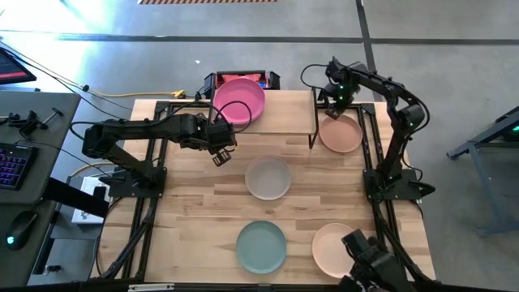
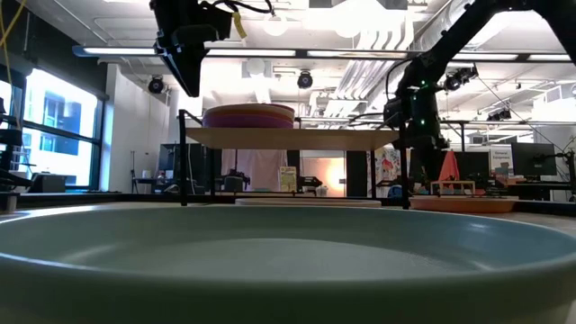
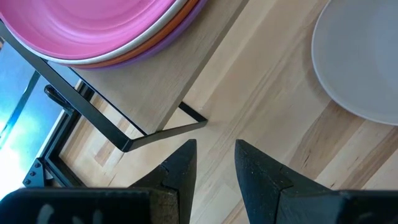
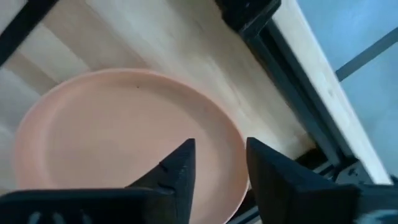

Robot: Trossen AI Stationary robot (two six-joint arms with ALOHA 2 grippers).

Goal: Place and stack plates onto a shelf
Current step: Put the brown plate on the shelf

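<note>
Wooden tabletop [image 1: 195,219] w/ black frame rails carries everything. Near edge: teal plate [image 1: 261,246] and peach plate [image 1: 335,248], side by side. Mid-table: grey plate [image 1: 268,178], alone. Far edge: shelf [image 1: 288,113], w/ a stack on its left half, pink plate [image 1: 238,100] on top, orange and purple rims under it.

Terracotta plate [image 1: 340,134] lies on the tabletop just beside the shelf's right end, not on it. Right gripper [image 1: 336,99] hovers over that plate's far rim, jaws apart, empty. Left gripper [image 1: 220,150] hangs off the shelf's front edge near the stack, jaws parted, empty.

Step in hand, my read: grab the terracotta plate. Do it well: pinch the rim squarely, lift level, clear the shelf leg, set it on the bare right half.

Beyond: grey concrete floor, desk w/ keyboard at left, lab w/ monitors and ceiling lights behind.
</note>
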